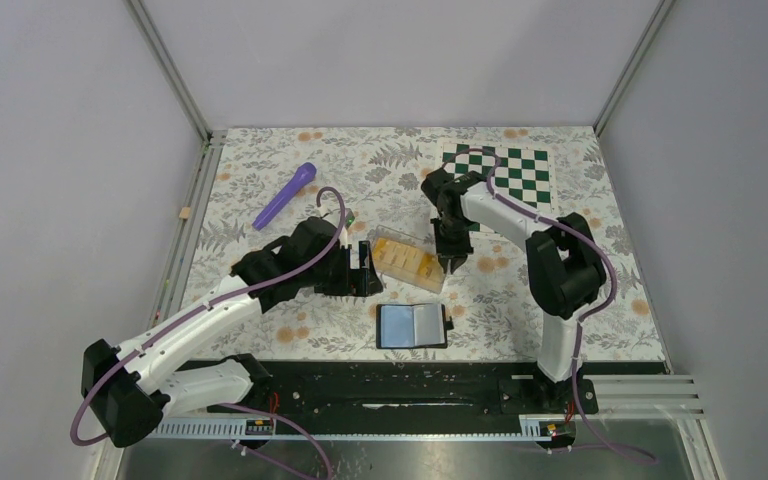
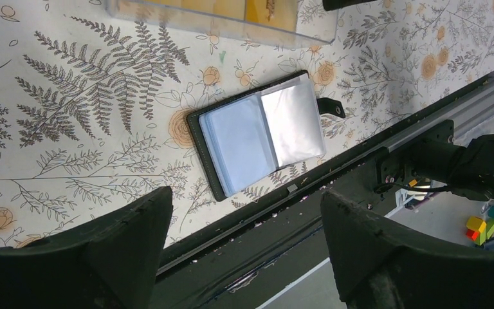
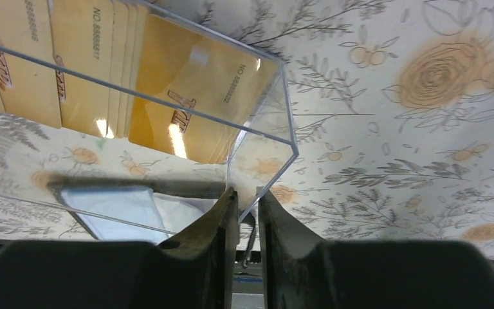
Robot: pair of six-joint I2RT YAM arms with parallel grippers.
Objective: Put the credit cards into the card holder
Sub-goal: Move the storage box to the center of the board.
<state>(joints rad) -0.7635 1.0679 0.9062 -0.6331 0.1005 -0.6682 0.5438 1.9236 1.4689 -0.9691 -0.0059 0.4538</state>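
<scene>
The card holder lies open on the floral cloth, its grey-blue pockets up. Several yellow credit cards stand in a clear plastic box; the right wrist view shows them close behind its wall. My right gripper points down at the box's right end. Its jaws are nearly together, with the box's clear end wall between them. My left gripper stands open just left of the box, nothing between its fingers.
A purple pen-like object lies at the back left. A green checkerboard lies at the back right. The black base rail runs along the near edge, just below the card holder.
</scene>
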